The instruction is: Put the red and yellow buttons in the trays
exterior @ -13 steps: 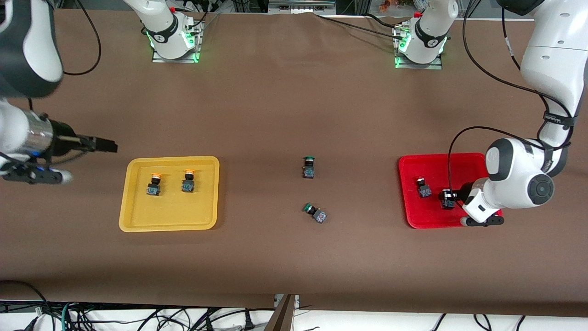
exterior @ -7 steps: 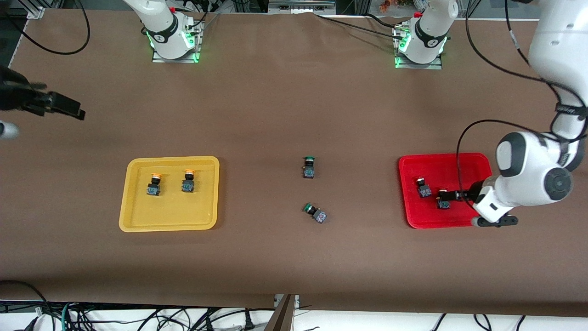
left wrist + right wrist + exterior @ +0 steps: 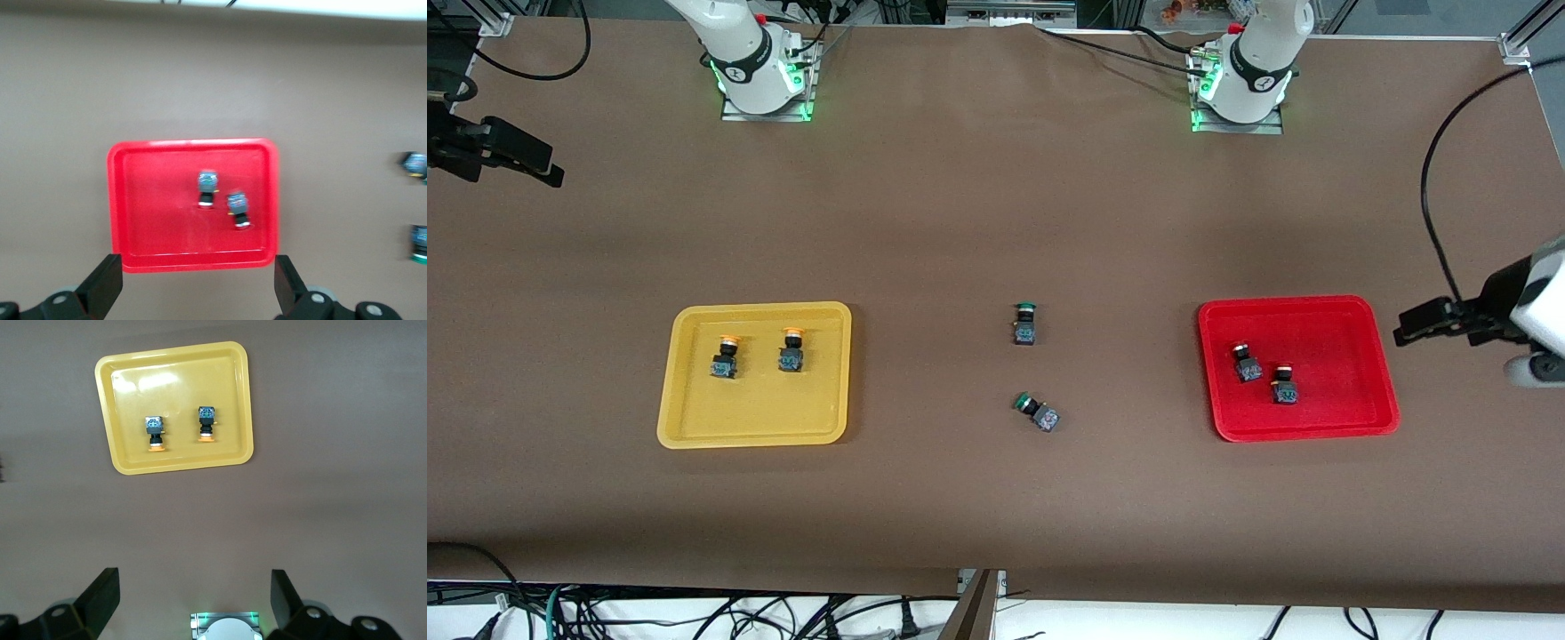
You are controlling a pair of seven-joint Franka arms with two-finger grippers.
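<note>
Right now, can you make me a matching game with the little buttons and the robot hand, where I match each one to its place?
Things:
1. yellow buttons
2. red buttons
3. green buttons
4. left gripper

Places:
A. on the bare table between the two trays
B. in the red tray
C. open, past the red tray's edge at the left arm's end of the table
D. in the yellow tray

Pairs: 1-D, 2-B, 3-A, 4-C
</note>
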